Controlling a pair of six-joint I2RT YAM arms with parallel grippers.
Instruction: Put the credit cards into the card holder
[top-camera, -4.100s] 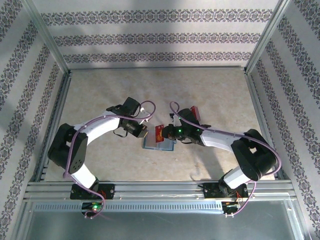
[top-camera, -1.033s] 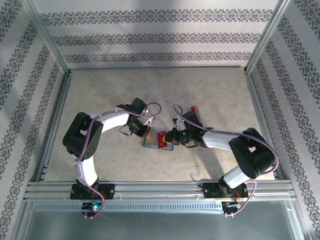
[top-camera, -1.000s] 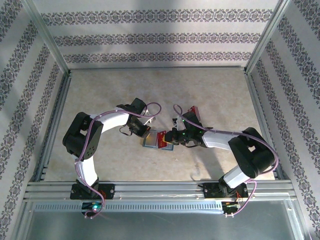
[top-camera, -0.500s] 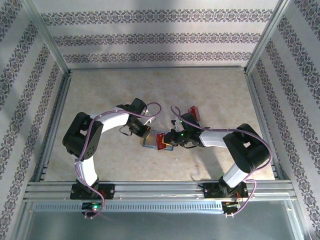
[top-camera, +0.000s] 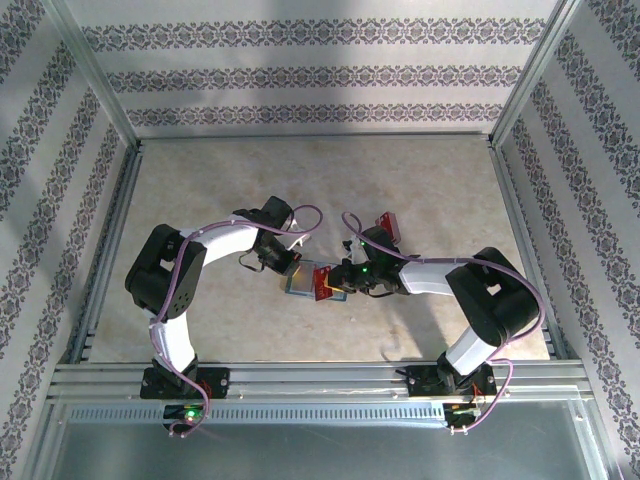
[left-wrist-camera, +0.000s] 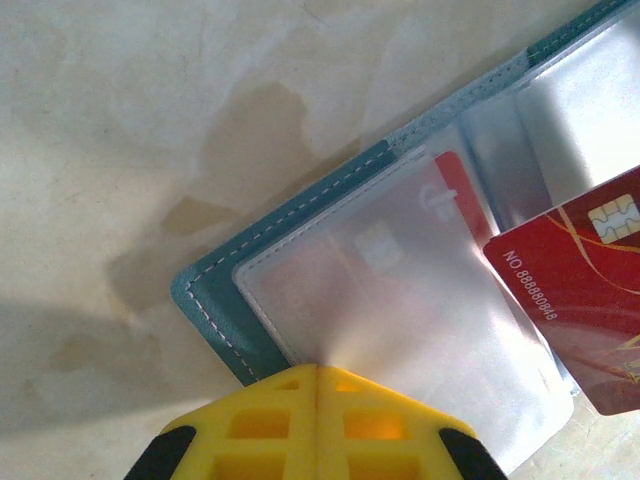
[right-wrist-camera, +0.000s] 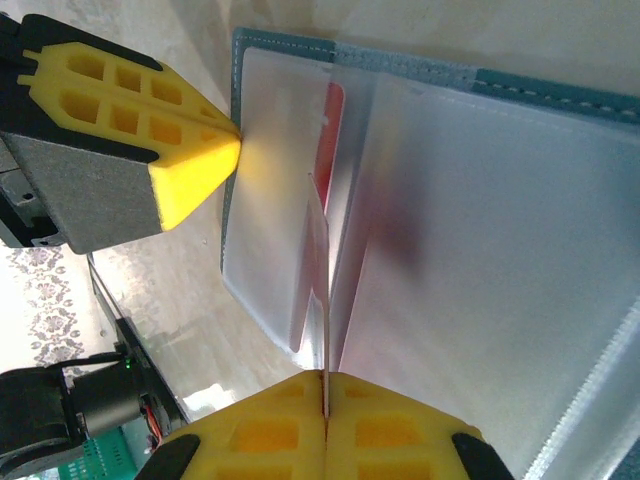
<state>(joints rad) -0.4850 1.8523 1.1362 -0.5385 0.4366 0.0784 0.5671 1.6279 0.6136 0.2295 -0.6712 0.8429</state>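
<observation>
The card holder (top-camera: 303, 283) lies open on the tabletop (top-camera: 200, 190) between the two arms, with one red card (left-wrist-camera: 455, 185) already showing through its left see-through pocket. The left end effector (left-wrist-camera: 317, 375) has its jaws closed on nothing, its tip resting on the outer edge of that half, seemingly to pin it flat. The right end effector (right-wrist-camera: 323, 385) is clamped narrow on a red credit card (left-wrist-camera: 580, 310), held on edge with its far end near the fold. The main risk is a missed slot: the thin film mouth is hard to catch, so the card could ride over the pocket or wedge into the crease. A push with a bad angle could also buckle the film, or slide the whole holder out from under the single pinning point. The card may pivot in so small a grip. A red box-like thing stands on the tabletop behind the right arm, apart from the holder.
</observation>
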